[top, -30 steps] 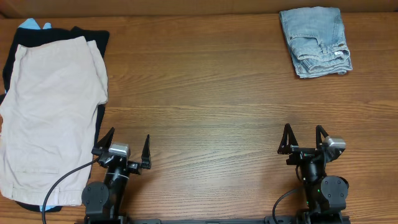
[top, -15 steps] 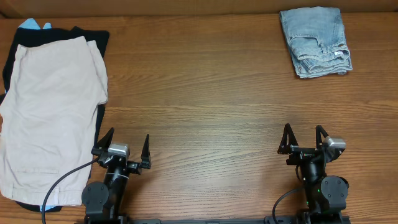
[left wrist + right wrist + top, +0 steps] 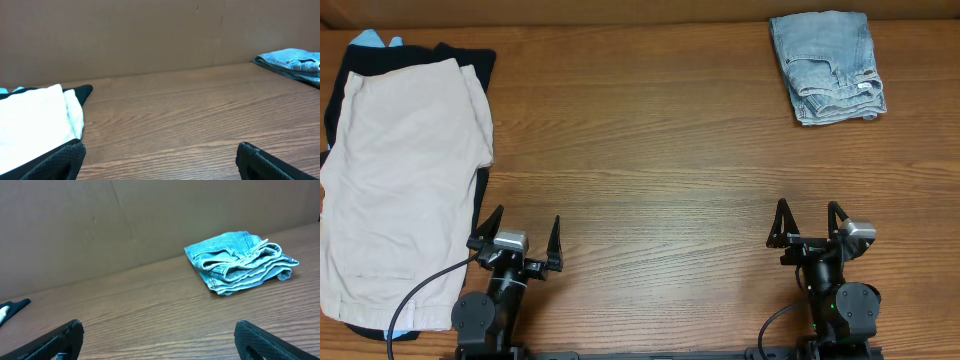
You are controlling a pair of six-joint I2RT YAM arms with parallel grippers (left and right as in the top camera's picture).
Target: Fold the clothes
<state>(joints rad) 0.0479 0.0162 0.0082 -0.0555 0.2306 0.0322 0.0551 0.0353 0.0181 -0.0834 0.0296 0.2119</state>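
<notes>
The left fingers [image 3: 490, 227] and the right fingers [image 3: 780, 225] are held spread as wide as they go at the near edge of the worktop [image 3: 650, 150], and nothing is gripped in either pair. Just to the outer side of the left fingers, and running well ahead of them, a beige garment [image 3: 405, 180] is spread over a black garment [image 3: 460, 55]. Neither is wanted, so the left fingers are best kept inward of that pile. Between the two pairs and beyond them, bare wood is seen. Far ahead of the right fingers, almost straight in line with them and close to the back wall, the denim shorts [image 3: 828, 68] are found as a compact, rumpled bundle of stacked layers, well apart from both pairs. Whether that bundle counts as a finished fold cannot be settled, but its edges look uneven, so the step in hand is judged to be a reach to it by the right fingers. The reach is best made low and level over the wood, with the fingers kept wide until one edge of the bundle is bracketed. All layers should be taken together at the nearer edge, so that nothing is dragged open unevenly. The shorts are then best drawn toward the middle ground, where both pairs can be brought to bear.
</notes>
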